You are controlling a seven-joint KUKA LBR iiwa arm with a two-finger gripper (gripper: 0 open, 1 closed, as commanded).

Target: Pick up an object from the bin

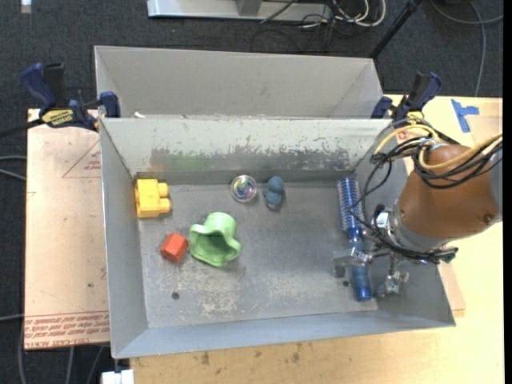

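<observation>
Toward the right end of the bin (240, 294), the hand (372, 277) — spread — straddles a small blue cylinder (362, 286).

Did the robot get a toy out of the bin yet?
Not yet. Done: the gripper is down in the right front corner of the bin. In hand: it sits right at a small blue cylinder, but I cannot tell if it has hold of it. Left: lifting it out. The yellow block, red block and green cup lie untouched on the left.

Grey bin (240, 298): yellow block (152, 198), red cube (174, 248), green cup (214, 239), possibly a blue spring (348, 204).
</observation>
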